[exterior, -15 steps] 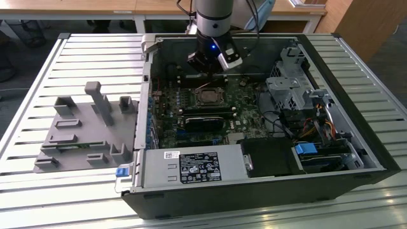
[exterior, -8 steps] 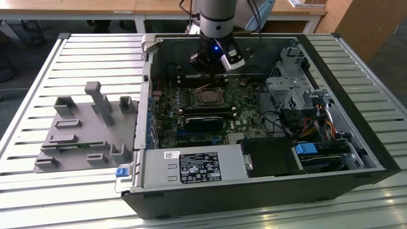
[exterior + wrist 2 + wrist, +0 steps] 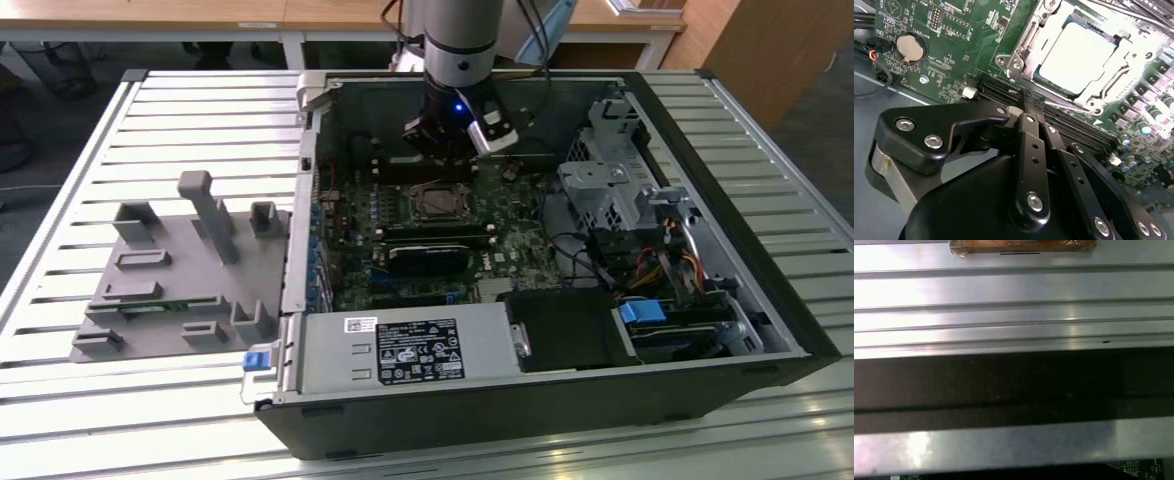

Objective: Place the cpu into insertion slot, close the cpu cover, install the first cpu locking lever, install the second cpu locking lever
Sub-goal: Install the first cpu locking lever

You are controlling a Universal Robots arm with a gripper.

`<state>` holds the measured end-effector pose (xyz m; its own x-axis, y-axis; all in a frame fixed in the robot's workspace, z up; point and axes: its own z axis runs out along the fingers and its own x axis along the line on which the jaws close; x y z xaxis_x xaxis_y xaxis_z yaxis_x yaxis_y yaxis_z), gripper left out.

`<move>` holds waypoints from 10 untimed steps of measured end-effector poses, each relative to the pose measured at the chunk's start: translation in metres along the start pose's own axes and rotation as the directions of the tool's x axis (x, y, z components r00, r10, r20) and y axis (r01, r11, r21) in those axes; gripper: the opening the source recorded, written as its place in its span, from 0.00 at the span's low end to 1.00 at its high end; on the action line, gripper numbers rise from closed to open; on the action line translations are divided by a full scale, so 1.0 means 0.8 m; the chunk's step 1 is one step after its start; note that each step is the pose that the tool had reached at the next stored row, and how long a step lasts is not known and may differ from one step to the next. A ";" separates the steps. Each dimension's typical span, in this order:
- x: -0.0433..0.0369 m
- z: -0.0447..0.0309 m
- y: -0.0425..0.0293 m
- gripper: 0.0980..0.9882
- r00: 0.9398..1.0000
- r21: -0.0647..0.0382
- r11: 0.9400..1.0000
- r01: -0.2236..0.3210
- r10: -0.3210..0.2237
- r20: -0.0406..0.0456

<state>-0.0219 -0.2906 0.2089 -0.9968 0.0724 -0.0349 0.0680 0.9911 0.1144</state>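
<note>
In the second wrist view the cpu (image 3: 1079, 55) lies flat in the insertion slot (image 3: 1010, 62), its pale silvery top showing through the window of the cpu cover (image 3: 1126, 50). The cover lies down over the chip. A thin metal locking lever (image 3: 1074, 106) runs along the socket's edge beside the long black memory slots. My gripper (image 3: 1031, 100) is shut, its black fingertips pressed together just off that edge, close to the lever's end. I cannot tell whether they touch it. In the exterior view the gripper (image 3: 447, 150) hangs inside the case just behind the socket (image 3: 434, 203).
The open computer case (image 3: 747, 300) lies on a slatted metal table (image 3: 160, 100). Black memory slots (image 3: 430, 235), a power supply (image 3: 400, 350), drive cages (image 3: 607, 190) and cables crowd the board. A grey fixture (image 3: 174, 270) stands at the exterior view's left. A coin battery (image 3: 908, 46) sits on the board.
</note>
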 end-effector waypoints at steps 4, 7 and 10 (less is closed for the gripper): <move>-0.001 0.0044 -0.0004 0.01 1.000 0.000 1.000 0.000 0.000 0.000; -0.001 0.0071 -0.0007 0.01 1.000 0.000 1.000 0.000 0.000 0.000; -0.001 0.0099 -0.0011 0.01 1.000 0.000 1.000 0.000 0.000 0.000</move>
<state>-0.0210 -0.2906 0.2009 -0.9968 0.0724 -0.0348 0.0680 0.9911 0.1142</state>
